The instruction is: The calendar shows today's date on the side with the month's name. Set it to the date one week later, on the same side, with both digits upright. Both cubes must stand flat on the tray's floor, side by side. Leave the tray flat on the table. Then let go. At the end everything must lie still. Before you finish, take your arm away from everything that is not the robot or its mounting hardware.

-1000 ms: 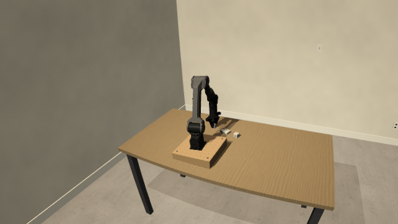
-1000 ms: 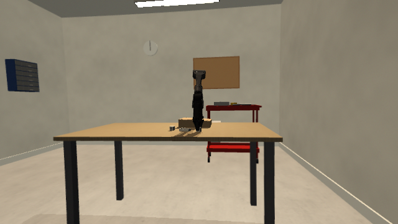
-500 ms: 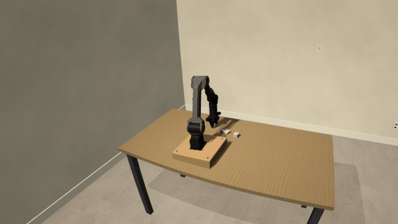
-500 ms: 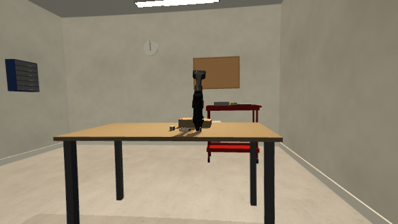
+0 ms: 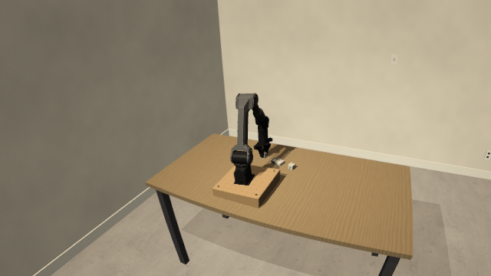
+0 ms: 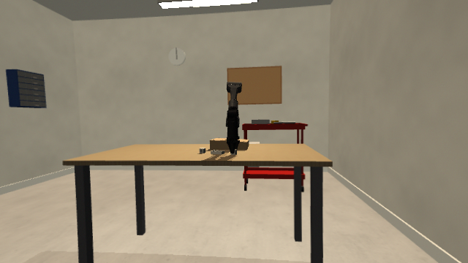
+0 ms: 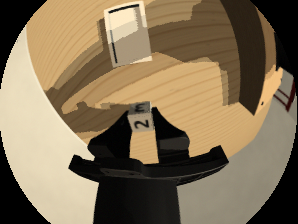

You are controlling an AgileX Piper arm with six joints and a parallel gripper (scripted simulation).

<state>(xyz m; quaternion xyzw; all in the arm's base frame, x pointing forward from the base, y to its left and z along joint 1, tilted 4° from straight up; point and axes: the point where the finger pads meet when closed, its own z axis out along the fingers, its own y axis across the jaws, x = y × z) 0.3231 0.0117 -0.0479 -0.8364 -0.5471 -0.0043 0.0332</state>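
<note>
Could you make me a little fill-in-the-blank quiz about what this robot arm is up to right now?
1. The gripper is shut on a small cube whose visible face shows the digit ____.
2. The tray holds ____ cubes.
3. The other cube rests on the ____, beside the tray.

Missing words: 2; no; table

The table (image 5: 345, 207) shows matt, fine-grained wood; the end effector (image 7: 148, 137) looks like smooth matt black plastic.
</note>
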